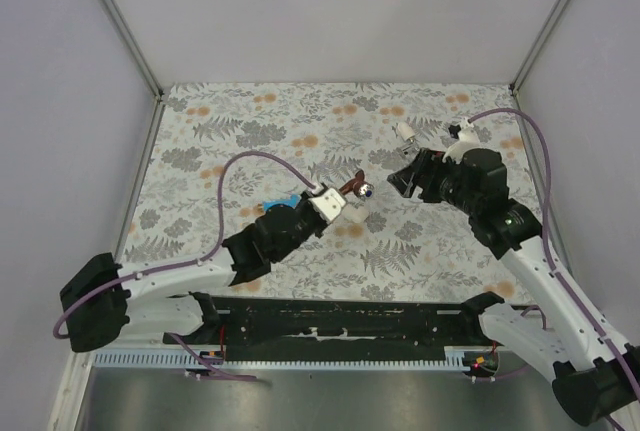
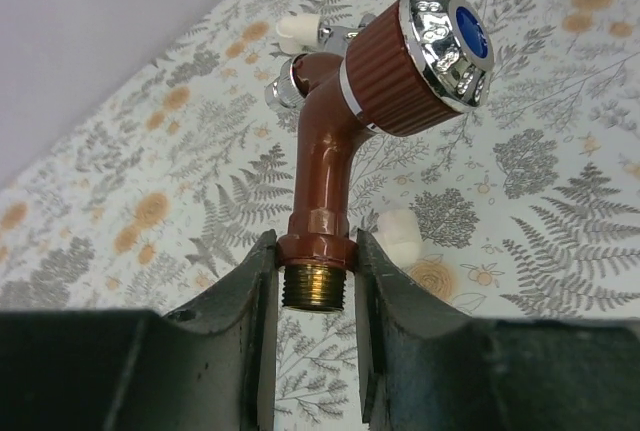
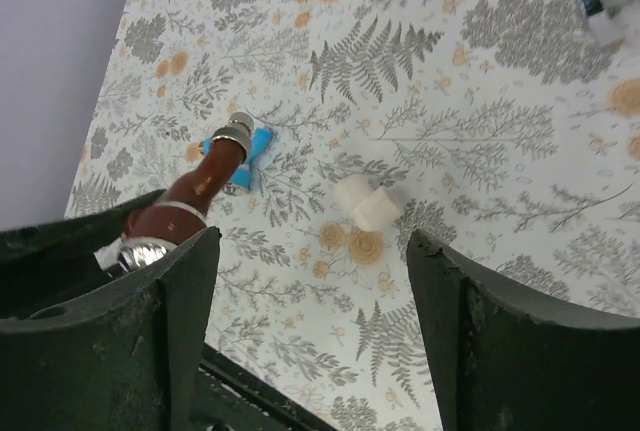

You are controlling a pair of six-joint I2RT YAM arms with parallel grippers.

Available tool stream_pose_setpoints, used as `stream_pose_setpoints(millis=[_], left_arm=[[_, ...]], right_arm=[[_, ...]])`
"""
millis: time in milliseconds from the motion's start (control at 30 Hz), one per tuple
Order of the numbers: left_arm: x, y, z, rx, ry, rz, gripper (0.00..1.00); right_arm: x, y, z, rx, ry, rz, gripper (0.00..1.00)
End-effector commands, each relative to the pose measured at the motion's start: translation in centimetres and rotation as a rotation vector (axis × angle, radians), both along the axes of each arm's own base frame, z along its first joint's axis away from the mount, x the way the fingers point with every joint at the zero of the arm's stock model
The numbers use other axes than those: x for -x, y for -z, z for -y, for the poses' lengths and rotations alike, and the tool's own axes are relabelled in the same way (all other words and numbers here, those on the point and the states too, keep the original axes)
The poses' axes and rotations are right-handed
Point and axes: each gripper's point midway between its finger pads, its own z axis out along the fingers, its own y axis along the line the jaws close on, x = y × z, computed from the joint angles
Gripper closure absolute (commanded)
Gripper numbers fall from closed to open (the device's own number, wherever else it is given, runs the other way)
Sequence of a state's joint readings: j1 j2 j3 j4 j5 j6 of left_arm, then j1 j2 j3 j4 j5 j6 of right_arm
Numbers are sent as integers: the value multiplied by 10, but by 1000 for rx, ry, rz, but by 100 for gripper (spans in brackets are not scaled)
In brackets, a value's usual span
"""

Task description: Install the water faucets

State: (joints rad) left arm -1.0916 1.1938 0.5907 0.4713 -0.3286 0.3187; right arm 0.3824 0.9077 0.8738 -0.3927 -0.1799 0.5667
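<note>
1. Above the middle of the flowered worktop (image 1: 250,111), between the two arms, the copper-toned faucet (image 2: 335,151) is held off the surface. The left end effector (image 2: 315,271) has its fingers clamped on the collar just above the brass threaded stem. The thread itself is bare between them.
2. From that grip the faucet's long axis runs away from the left arm and bends. It ends in the ribbed knob with a chrome and blue cap, which points toward the right arm.
3. The right end effector (image 3: 312,241) has its fingers wide apart and holds nothing. The faucet lies to its left, just beside the finger on the left of its wrist view, not between the two.
4. The left arm already has the faucet, and the right is the nearer free one. A small white fitting (image 3: 368,203) lies on the worktop below, seen through the gap of the right fingers and apart from them. The thread faces back toward the left arm, so any mating probably calls for turning the faucet or bringing the fitting to that end.
5. No container is in view. The blue faucet (image 3: 245,156) lies on the worktop by the left arm, and a white-silver faucet (image 1: 407,133) lies beyond the right end effector.
</note>
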Motion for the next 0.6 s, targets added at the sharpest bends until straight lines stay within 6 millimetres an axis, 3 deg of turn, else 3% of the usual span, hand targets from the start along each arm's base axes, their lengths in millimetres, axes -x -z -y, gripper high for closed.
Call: stream_pose_setpoints(millis=[0,133,367,567], left_arm=[[14,-19,-4,209,88,-264,98],[26,-31,-9,294,169,-426,98],[50,-63,-15,394,349,-585,98],[77,-96,-14,441,504,-640,98]], right_arm=[[-7,-32,13,128,-27,244,16],[6,-50,4,170,-163,360,12],[59,-72,-46,117,-663,584,9],[85,-84,-54,91,-807,761,7]])
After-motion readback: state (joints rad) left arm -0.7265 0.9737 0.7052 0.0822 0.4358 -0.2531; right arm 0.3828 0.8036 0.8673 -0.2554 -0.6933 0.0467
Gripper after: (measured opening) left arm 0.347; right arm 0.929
